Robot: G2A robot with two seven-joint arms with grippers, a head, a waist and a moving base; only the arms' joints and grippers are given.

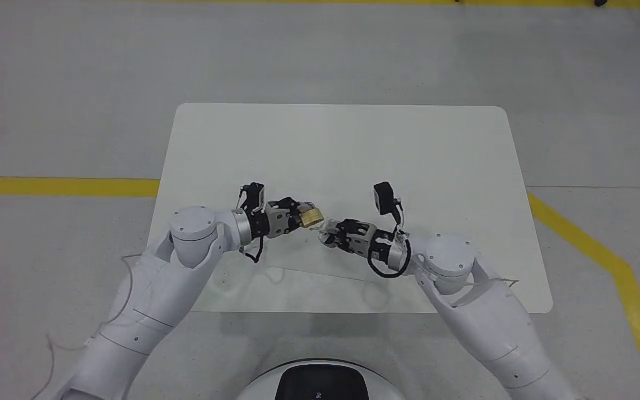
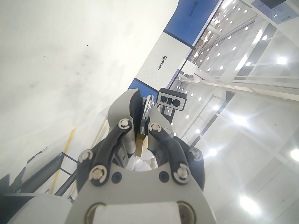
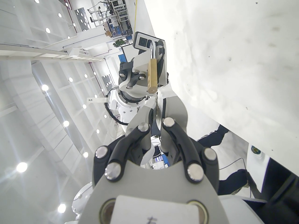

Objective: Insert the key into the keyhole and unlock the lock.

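My left gripper (image 1: 297, 214) is clamped on the lock (image 3: 152, 75), raised over the near middle of the table (image 1: 450, 150); pads grip the lock by its shackle, shackle end toward my left wrist, keyhole end facing right toward the other arm; my right gripper (image 3: 157, 115) is closed on the key (image 3: 156, 102), fingers pinching the head, blade sticking out toward the lock; blade tip sits right at the bottom face of the lock, touching or just beside it, can't tell if it has entered the keyhole; handling, my read: lock is solid metal, stiff, fairly heavy for its size, smooth shackle so it could slip or twist in the pads when the key pushes; best held across the flat faces, firm squeeze, keyhole left free; key is thin, light, rigid, slick, and seen edge-on here; a hold on the flat head gives turning leverage, but a small tilt would jam the blade; so line the blade up with the slot, push gently, turn only once it is fully seated; main risk is the key pivoting in my right fingers.
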